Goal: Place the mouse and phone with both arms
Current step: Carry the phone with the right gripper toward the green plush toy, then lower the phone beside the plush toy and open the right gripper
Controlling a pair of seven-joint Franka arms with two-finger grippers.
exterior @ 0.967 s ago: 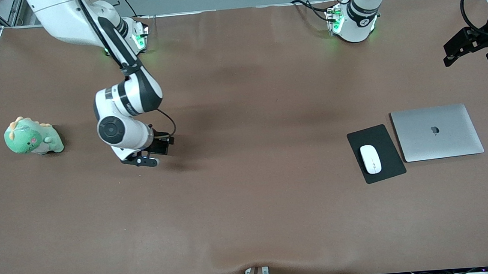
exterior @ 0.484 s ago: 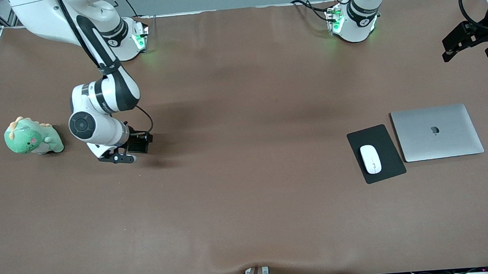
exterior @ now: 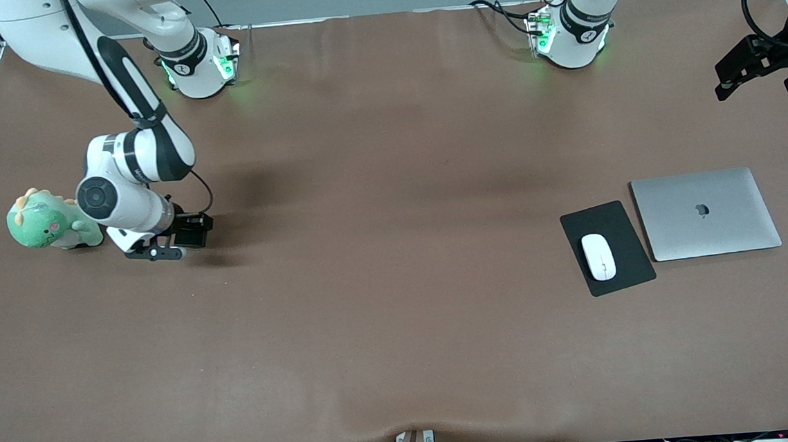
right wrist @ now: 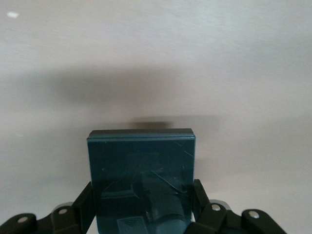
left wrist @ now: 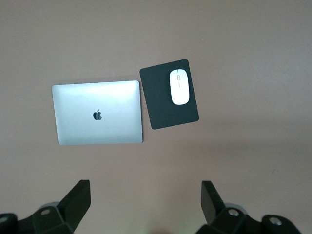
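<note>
The white mouse (exterior: 598, 256) lies on a black mouse pad (exterior: 617, 219) toward the left arm's end of the table; it also shows in the left wrist view (left wrist: 179, 87). My right gripper (exterior: 155, 253) is low over the table beside a green plush toy and is shut on the dark phone (right wrist: 141, 165), which stands out past its fingers (right wrist: 199, 195). In the front view the phone is a dark panel beside the wrist. My left gripper (exterior: 751, 78) hangs open and empty, high at the table's edge; its jaws (left wrist: 145, 187) stand wide apart.
A green plush dinosaur (exterior: 51, 223) sits close to the right gripper, toward the right arm's end. A closed silver laptop (exterior: 705, 213) lies beside the mouse pad (left wrist: 169, 95). Brown table cover (exterior: 401, 317) spans the middle.
My right arm has carried the phone toward the right arm's end of the table, up close to the plush dinosaur. My left gripper has barely moved.
</note>
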